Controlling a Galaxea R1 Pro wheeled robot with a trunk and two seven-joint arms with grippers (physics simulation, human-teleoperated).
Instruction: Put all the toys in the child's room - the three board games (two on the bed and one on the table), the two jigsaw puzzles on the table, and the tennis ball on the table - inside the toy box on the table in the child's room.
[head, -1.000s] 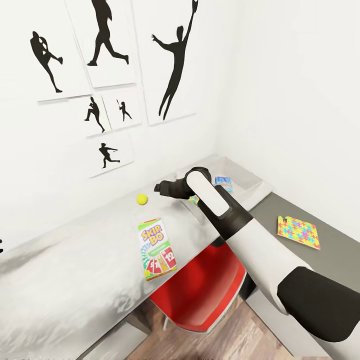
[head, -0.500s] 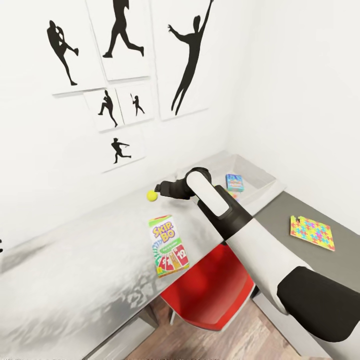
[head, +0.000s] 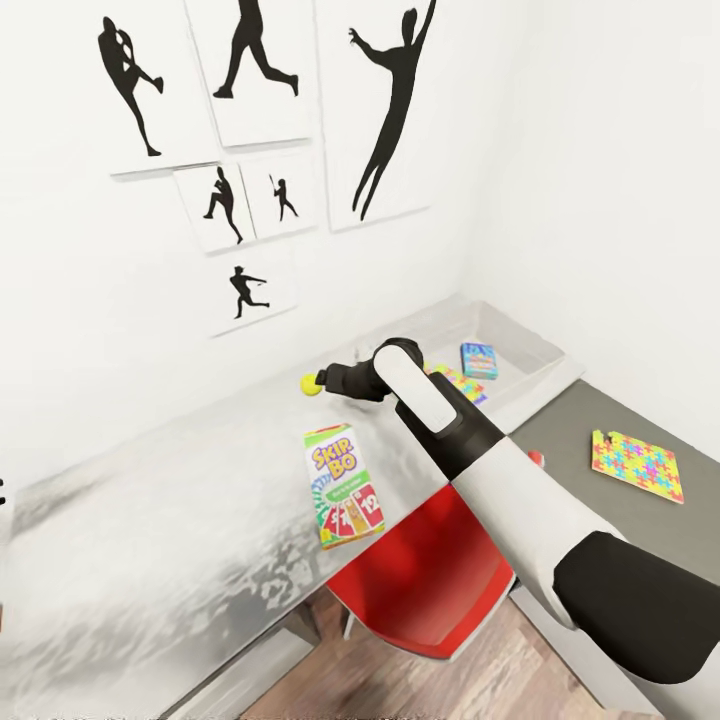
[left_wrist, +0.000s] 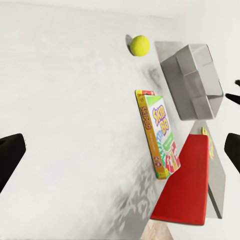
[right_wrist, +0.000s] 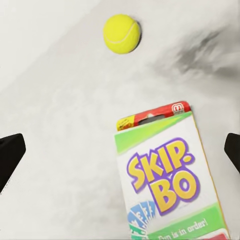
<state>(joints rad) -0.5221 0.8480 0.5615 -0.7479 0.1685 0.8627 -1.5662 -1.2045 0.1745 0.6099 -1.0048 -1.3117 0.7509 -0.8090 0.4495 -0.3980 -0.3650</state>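
Fuzzy round tennis ball (right_wrist: 121, 33), flat Skip-Bo box (right_wrist: 170, 180)

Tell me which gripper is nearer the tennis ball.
Right. The right gripper sits just beside the tennis ball above the table; the left gripper views it from farther back.

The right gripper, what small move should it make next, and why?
Probably ease the right gripper forward and down until its open jaws straddle the tennis ball. In the right wrist view the ball lies loose on the table ahead of the jaws, beyond the far end of the Skip-Bo box, and nothing is held. The toy box sits close by.
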